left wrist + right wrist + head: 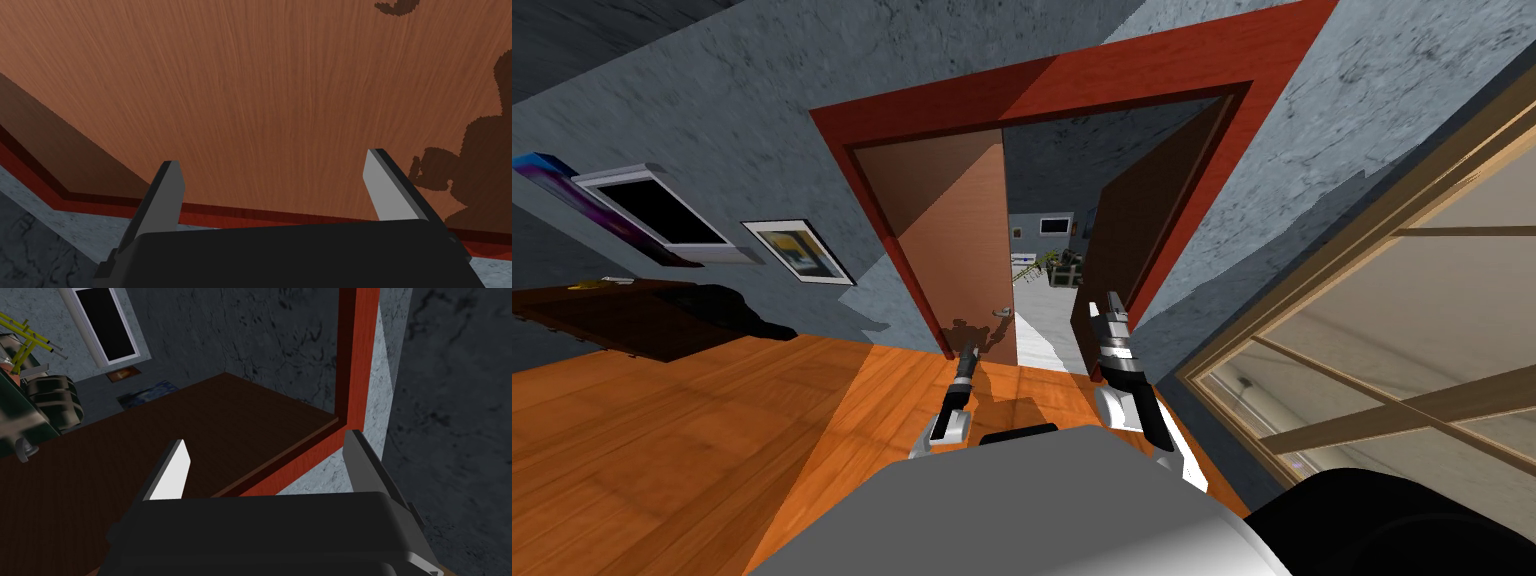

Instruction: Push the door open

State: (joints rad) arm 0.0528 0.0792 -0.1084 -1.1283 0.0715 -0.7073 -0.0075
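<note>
Left end effector (967,352): its fingers stand apart, holding nothing, and point at the left door leaf (957,240) low down; I cannot tell whether the tips touch the panel.
Right end effector (1113,303): its fingers stand apart and empty, level with the gap between the leaves and just beside the right door leaf (1112,240).
Task's thing: a double door in a red door frame (1112,75). The left leaf stands straight ahead of the left end effector. The darker right leaf is swung away into the far room, leaving a gap ahead of the right end effector.
Head view alone: both arms at once, the lever handle (1001,312) on the left leaf just beyond the left end effector and towards the gap, and a strip of pale floor (1037,345) through the opening.
Left wrist view alone: brown wood grain across the panel, the arm's shadow (475,165) cast on it, and the red frame strip with grey-blue wall at the panel's edge.
Right wrist view alone: the dark face of the right leaf between the fingers, its handle (24,449) off past one finger, the frame's corner by the other finger, a far window (105,323) and a yellow stand (25,338).
Surface and room: orange wood floor (662,430) beneath both arms, mottled grey-blue wall (712,110) around the frame, a framed picture (797,250) well to the left, and a large wood-framed window (1392,330) well to the right.
</note>
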